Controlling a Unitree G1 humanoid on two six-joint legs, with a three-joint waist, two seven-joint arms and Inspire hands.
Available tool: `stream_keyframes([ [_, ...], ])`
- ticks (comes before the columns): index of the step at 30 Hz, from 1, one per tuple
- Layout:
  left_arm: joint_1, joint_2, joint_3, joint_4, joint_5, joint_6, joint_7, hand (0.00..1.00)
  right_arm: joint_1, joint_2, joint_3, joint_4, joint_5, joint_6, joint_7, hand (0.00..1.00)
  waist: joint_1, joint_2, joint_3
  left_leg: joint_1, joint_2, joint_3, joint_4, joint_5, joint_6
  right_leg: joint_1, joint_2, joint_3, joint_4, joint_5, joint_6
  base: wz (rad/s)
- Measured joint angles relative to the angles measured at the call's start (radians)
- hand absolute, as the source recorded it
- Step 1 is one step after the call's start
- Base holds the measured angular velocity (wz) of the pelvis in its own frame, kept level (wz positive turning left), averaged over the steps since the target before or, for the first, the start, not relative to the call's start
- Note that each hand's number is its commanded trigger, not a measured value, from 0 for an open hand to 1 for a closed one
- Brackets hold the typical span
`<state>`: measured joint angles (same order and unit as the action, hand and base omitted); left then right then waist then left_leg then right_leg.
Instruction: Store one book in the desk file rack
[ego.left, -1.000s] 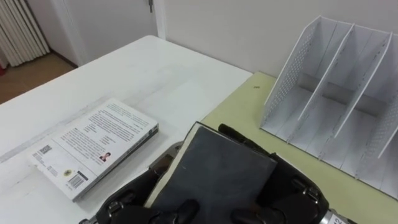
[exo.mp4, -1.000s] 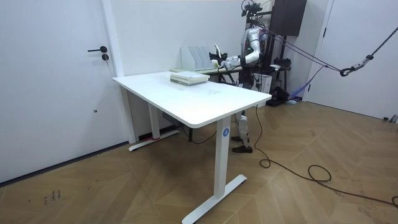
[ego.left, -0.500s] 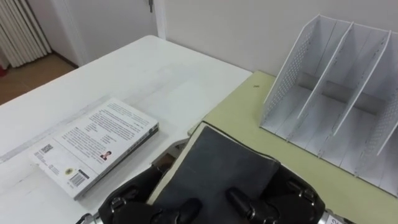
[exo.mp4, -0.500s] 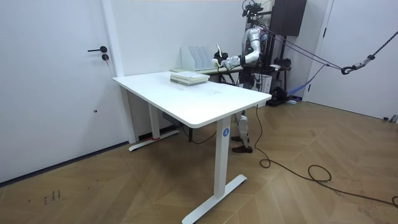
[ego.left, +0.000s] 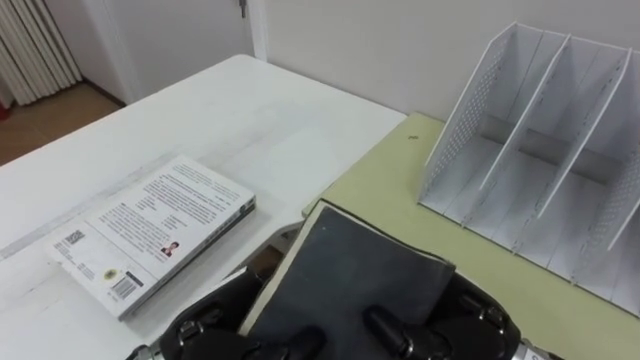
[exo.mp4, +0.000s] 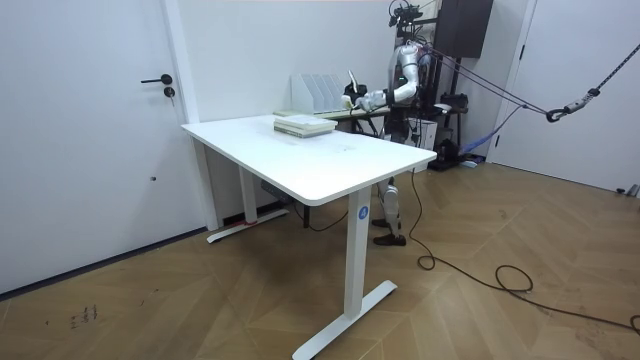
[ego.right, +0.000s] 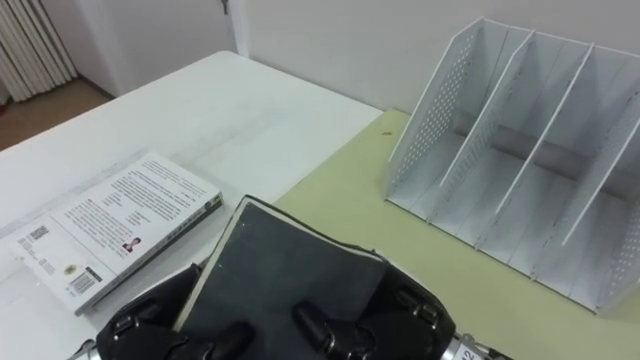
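Dark-covered book (ego.left: 350, 275) sits off the table, raised low in front of the robot, cover tilted up toward the head camera, cream page edge on the robot's left. Left hand (ego.left: 205, 322) and right hand (ego.left: 478, 312) clamp it from either side, dark fingers curled over the lower cover; a two-sided hold likely keeps the slab from twisting. White file rack (ego.left: 458, 125) stands ahead and to the right on the green desk top (ego.left: 390, 180), its slots empty (the near-left slot looks the easiest reach). A white-covered book (ego.left: 155, 232) lies flat on the white table (ego.left: 230, 110), well apart from both hands.
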<state>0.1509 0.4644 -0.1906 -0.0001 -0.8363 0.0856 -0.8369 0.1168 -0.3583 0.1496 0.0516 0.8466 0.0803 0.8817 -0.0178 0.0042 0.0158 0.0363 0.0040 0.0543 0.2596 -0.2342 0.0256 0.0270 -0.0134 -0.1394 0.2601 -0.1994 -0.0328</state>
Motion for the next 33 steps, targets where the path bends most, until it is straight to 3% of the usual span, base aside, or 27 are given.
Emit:
stream_keyframes([
  [10, 0.008, -0.003, -0.001, 0.011, 0.009, 0.000, 0.001, 0.00, 0.005, -0.042, 0.001, 0.000, -0.022, 0.009, -0.034, 1.00, -0.001, -0.001, -0.0011, 0.016, 0.000, 0.001, -0.003, 0.000, 0.000, 0.014, -0.001, -0.001, -0.005, 0.000, 0.000, 0.00],
  [16, 0.012, -0.004, -0.017, 0.119, 0.076, 0.002, 0.029, 0.00, 0.005, -0.046, 0.001, 0.000, -0.067, 0.009, -0.081, 1.00, -0.003, 0.003, -0.0004, 0.021, 0.000, 0.000, -0.011, 0.000, 0.000, 0.023, 0.001, -0.009, -0.020, 0.001, 0.000, 0.02],
  [25, 0.022, -0.009, -0.062, 0.269, 0.173, -0.001, 0.060, 0.00, 0.002, -0.047, -0.015, -0.004, -0.067, 0.008, -0.161, 1.00, -0.007, 0.001, -0.0056, 0.026, -0.001, 0.004, -0.013, 0.000, 0.000, 0.026, -0.001, -0.014, -0.017, 0.000, 0.000, -0.01],
  [29, 0.066, -0.022, -0.066, 0.301, 0.205, 0.000, 0.093, 0.00, 0.002, -0.045, -0.039, -0.051, -0.082, 0.008, -0.212, 1.00, -0.017, -0.003, -0.0074, 0.033, 0.000, 0.025, -0.021, 0.001, 0.000, 0.023, -0.001, 0.000, -0.015, 0.000, 0.001, -0.09],
  [33, 0.070, -0.061, -0.068, 0.397, 0.267, -0.008, 0.123, 0.00, -0.009, -0.023, -0.078, -0.091, -0.173, -0.004, -0.299, 1.00, -0.028, -0.011, -0.0070, 0.046, 0.000, 0.029, -0.024, 0.001, 0.000, 0.028, 0.000, 0.002, -0.015, -0.001, 0.002, -0.03],
])
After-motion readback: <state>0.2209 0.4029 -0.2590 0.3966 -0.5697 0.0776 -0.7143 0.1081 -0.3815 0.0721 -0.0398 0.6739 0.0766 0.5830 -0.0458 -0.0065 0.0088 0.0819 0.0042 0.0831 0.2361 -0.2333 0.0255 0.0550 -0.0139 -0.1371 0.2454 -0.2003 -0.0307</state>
